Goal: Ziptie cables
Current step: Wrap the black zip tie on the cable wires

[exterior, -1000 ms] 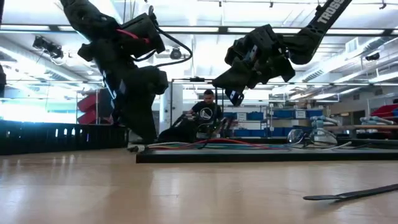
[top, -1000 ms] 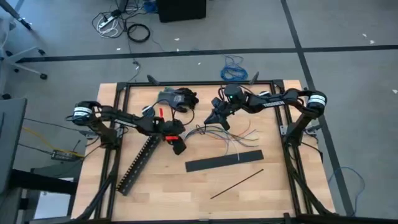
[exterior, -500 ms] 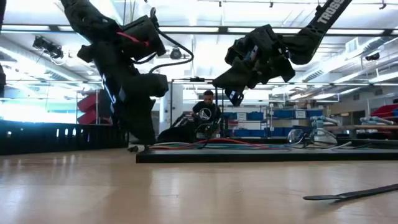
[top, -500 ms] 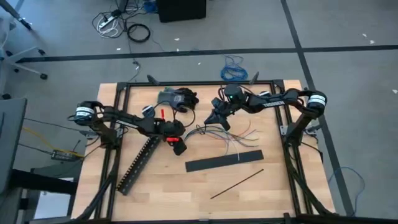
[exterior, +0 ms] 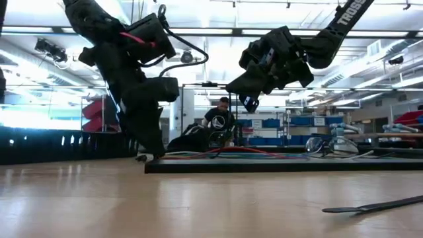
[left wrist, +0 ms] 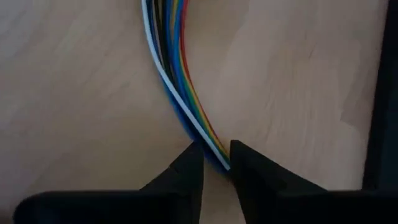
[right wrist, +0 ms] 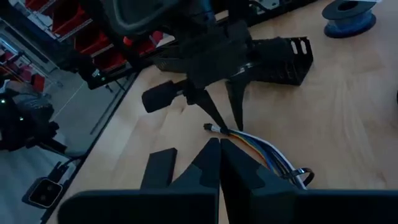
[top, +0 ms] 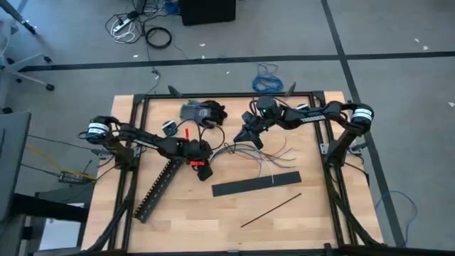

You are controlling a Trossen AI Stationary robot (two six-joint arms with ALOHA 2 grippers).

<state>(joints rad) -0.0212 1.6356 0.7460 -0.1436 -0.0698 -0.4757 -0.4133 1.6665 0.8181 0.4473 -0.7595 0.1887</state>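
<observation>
**Left gripper closing in on the cable ends**

The left gripper (top: 201, 167) has shifted slightly toward the table's front edge, fingers narrowly parted astride the cables (left wrist: 180, 93) at their left ends, mid-table (pinch not yet made). The right gripper (top: 247, 135), fingers together and empty, hangs unchanged above them. One ziptie (top: 271, 210) lies untouched near the front edge.
</observation>
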